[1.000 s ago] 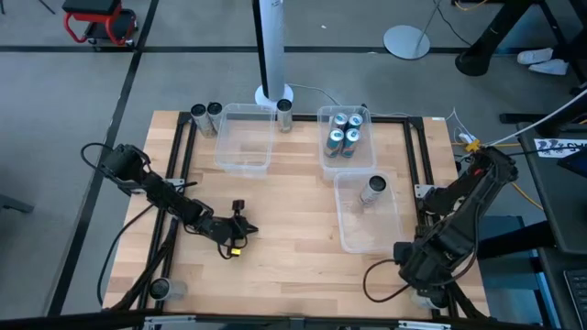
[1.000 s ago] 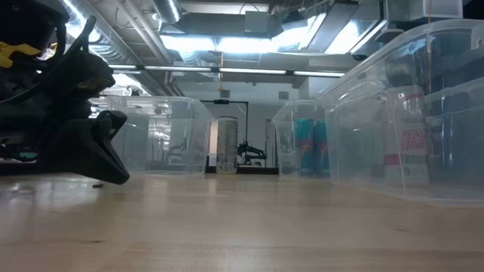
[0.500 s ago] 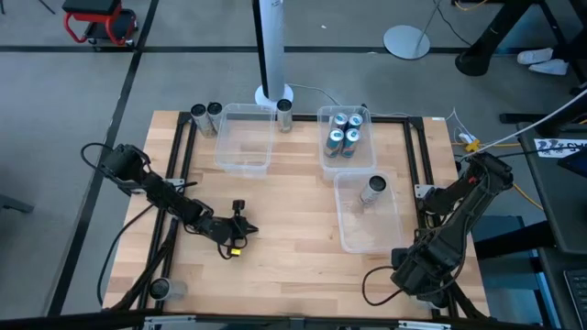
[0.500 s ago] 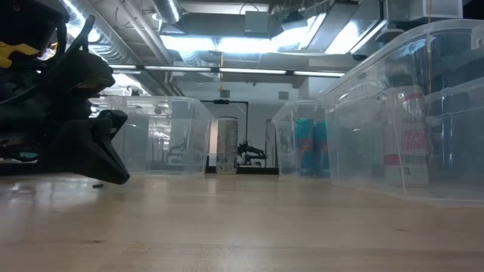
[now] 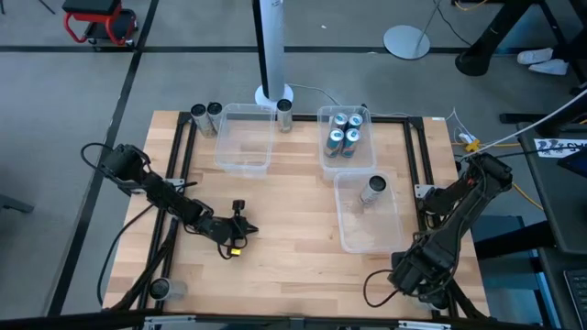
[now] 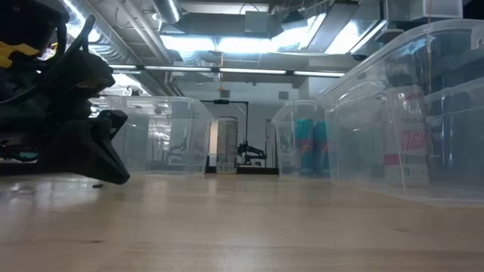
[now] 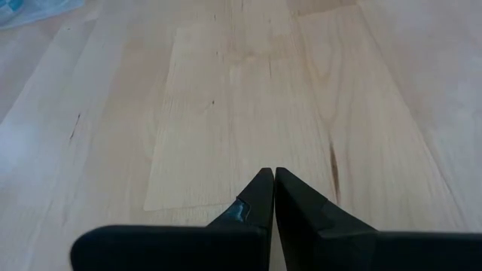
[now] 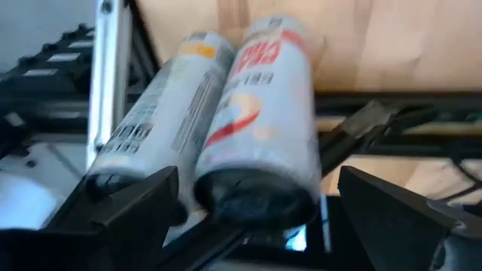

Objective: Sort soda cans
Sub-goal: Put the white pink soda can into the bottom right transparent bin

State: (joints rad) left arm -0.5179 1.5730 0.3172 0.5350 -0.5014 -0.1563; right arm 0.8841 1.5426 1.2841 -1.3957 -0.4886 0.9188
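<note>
From above: left gripper resting low over bare wood at mid-table, fingers pressed together, nothing between them. Right gripper down at the table's near right corner, past the edge of the near bin. One silver can standing inside that bin. Four blue-and-silver cans packed in the far right bin. Far left bin showing nothing inside; one can just beside its far right corner, two dark cans near its left side.

Table level: left gripper filling the left edge, touching down on the wood. Lone can upright far back, blue cans seen through clear plastic, white-and-red can inside the nearest bin.

Left wrist: fingertips shut tight, tips together over plain boards.

Right wrist: fingers spread wide on either side of a white-and-orange can and a white-and-red can side by side; possibly not yet gripping, hard to say from here.
</note>
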